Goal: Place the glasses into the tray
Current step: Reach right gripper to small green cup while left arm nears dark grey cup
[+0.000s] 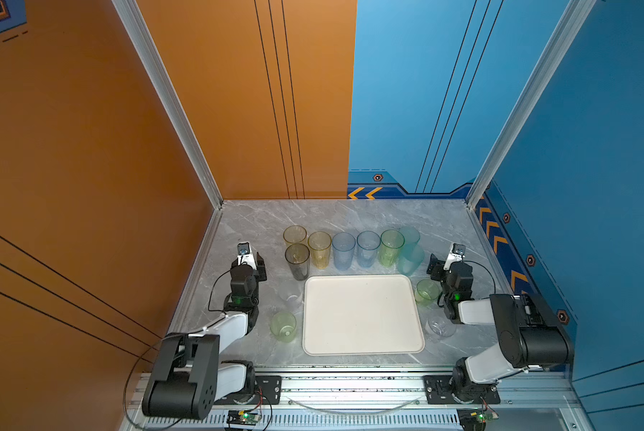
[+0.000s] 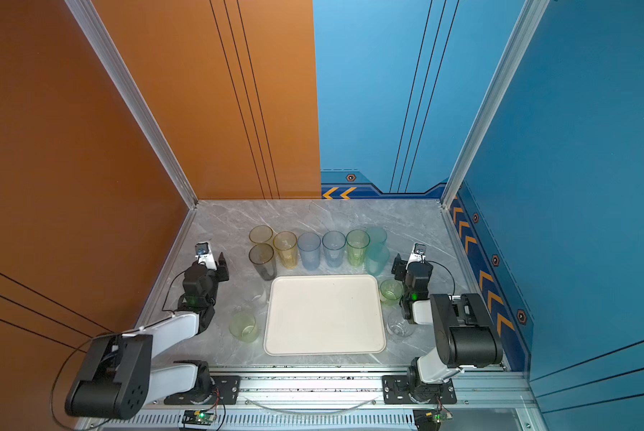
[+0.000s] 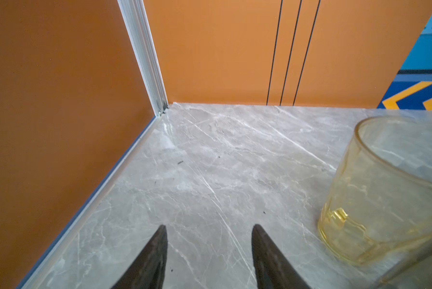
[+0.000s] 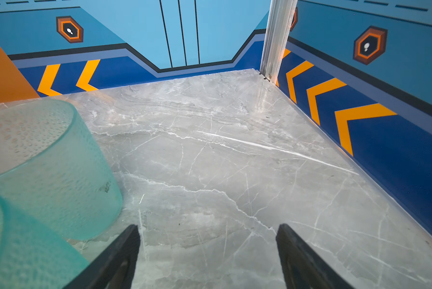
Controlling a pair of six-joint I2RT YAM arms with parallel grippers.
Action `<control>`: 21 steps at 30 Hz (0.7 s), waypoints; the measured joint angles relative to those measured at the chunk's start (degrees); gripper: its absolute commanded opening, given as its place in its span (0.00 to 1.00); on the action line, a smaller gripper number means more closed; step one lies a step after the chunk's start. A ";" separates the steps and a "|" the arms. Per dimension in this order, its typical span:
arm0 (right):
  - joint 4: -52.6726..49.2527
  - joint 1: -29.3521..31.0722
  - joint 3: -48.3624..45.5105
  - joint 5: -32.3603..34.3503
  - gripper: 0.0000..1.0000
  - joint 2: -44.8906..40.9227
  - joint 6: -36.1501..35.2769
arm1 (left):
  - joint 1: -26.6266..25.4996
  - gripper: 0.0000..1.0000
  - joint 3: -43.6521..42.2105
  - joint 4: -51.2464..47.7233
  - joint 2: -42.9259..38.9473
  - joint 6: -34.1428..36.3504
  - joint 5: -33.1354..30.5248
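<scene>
The cream-white tray [image 1: 363, 315] [image 2: 324, 315] lies bare at mid-table. Behind it stand a row of tall glasses: yellow [image 1: 294, 236], smoky grey [image 1: 297, 261], blue [image 1: 343, 250], green [image 1: 391, 247] and teal [image 1: 411, 259]. Short glasses flank the tray: green [image 1: 284, 326] and clear [image 1: 290, 294] on the left, green [image 1: 427, 292] and clear [image 1: 440, 327] on the right. My left gripper [image 1: 256, 263] [image 3: 210, 227] is open over bare table beside the yellow glass [image 3: 385, 187]. My right gripper [image 1: 437, 266] [image 4: 208, 227] is open, wider, beside the teal glasses [image 4: 47, 162].
An orange wall [image 1: 89, 186] closes the left side and a blue wall [image 1: 593, 186] the right, with aluminium posts [image 1: 171, 112] at the back corners. The marble tabletop [image 1: 350, 216] runs bare behind the row. A metal rail [image 1: 350, 388] spans the front edge.
</scene>
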 measured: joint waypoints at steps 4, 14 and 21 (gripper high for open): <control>-2.56 -0.04 0.00 0.09 0.82 -3.61 0.42 | -4.83 0.51 1.42 -8.87 -8.24 1.68 -4.31; -22.97 -2.01 4.15 1.09 0.75 -25.46 4.52 | -11.63 0.45 15.32 -29.86 -14.58 2.32 -10.88; -51.47 -1.55 19.87 -0.35 0.65 -35.63 7.61 | -14.27 0.44 25.49 -40.98 -9.64 -0.42 -10.16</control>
